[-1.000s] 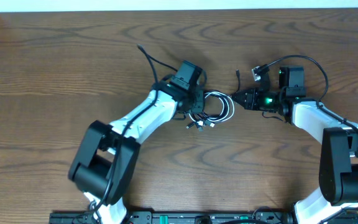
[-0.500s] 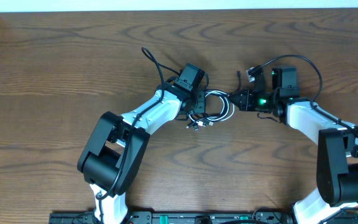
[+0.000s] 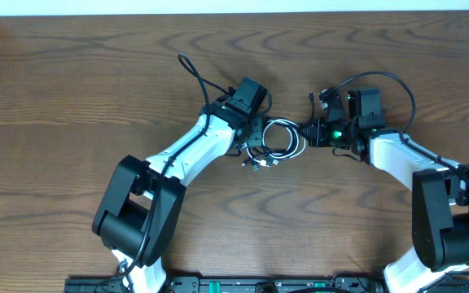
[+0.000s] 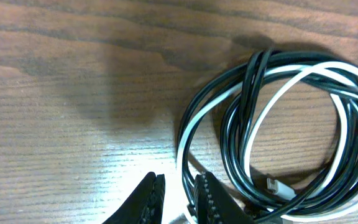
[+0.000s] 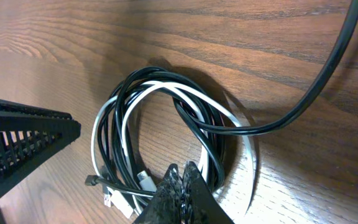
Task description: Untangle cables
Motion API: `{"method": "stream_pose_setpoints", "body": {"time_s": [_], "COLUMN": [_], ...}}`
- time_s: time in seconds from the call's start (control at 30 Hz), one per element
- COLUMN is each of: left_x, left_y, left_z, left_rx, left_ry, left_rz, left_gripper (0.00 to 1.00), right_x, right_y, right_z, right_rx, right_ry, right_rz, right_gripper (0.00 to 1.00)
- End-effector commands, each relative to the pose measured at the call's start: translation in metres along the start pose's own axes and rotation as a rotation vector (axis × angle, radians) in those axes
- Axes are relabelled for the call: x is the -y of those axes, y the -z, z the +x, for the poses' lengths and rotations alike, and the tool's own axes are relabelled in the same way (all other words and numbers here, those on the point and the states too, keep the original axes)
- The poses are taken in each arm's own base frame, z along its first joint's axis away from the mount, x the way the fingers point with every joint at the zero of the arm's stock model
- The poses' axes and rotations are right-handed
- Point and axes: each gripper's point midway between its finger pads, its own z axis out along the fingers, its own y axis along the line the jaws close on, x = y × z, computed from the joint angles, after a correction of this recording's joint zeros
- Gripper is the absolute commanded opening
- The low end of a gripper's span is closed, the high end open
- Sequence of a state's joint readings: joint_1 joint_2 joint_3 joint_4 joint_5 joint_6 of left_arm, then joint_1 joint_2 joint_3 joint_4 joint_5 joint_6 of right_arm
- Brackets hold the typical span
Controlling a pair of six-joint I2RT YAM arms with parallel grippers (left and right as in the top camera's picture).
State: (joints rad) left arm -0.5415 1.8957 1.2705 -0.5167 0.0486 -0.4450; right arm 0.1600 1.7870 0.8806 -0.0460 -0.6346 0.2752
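The cables [image 3: 282,140] lie mid-table [image 3: 72,81] between my two grippers in one flat coil. The black cable [image 4: 253,81] and white cable [image 4: 181,155] are wound round each other, with the plug ends [image 3: 260,162] poking out on the side toward my base.

Handling, my guess: light and limp with a smooth jacket, so they will slide and flop. Pull one strand and the other loops will likely drag along, and plugs may snag inside loops. Best hold is a single strand at the coil's outer edge or right behind a plug, not the whole bundle.

My left gripper [image 4: 178,190] has its jaws a narrow gap apart. The white strand runs through that gap and looks unclamped. The finger bases are cut off by the frame bottom. My right gripper [image 5: 183,171] has its fingers pressed together at the coil's edge. Whether a strand is pinched under them I can't tell, since the tips cover it.

Which strand crosses over which in the stack is hard to read. A thick black line [image 5: 328,68] runs from the right wrist view's top right into the coil. I cannot tell if it is cable tail or arm wire.
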Motion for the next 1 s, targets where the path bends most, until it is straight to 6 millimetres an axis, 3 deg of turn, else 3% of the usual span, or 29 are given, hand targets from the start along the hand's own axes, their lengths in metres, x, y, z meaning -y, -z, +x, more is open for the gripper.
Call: {"method": "stream_pose_setpoints", "body": {"time_s": [0.0, 0.3, 0.63, 0.8, 0.83, 0.97], "left_x": [0.010, 0.003, -0.002, -0.006, -0.005, 0.023], "left_y": [0.009, -0.013, -0.035, -0.043, -0.044, -0.042], "left_z": [-0.010, 0.007, 0.017, 0.027, 0.031, 0.048], "left_rx": [0.026, -0.035, -0.075, -0.114, -0.132, -0.217], "left_ry": [0.014, 0.068, 0.068, 0.031, 0.026, -0.031], "left_rz": [0.042, 0.006, -0.018, -0.037, -0.032, 0.121], "left_gripper": [0.22, 0.22, 0.22, 0.19, 0.13, 0.11], "right_x": [-0.010, -0.008, -0.001, -0.001, 0.000, 0.004], "right_y": [-0.002, -0.015, -0.010, -0.013, -0.013, -0.012], "right_z": [-0.005, 0.006, 0.024, 0.017, 0.015, 0.013], "right_rx": [0.006, -0.013, -0.121, -0.095, -0.088, -0.081], "right_ry": [0.059, 0.096, 0.100, 0.124, 0.133, 0.157], "right_rz": [-0.001, 0.121, 0.168, 0.168, 0.172, 0.193], "right_gripper": [0.01, 0.01, 0.01, 0.01, 0.01, 0.01]}}
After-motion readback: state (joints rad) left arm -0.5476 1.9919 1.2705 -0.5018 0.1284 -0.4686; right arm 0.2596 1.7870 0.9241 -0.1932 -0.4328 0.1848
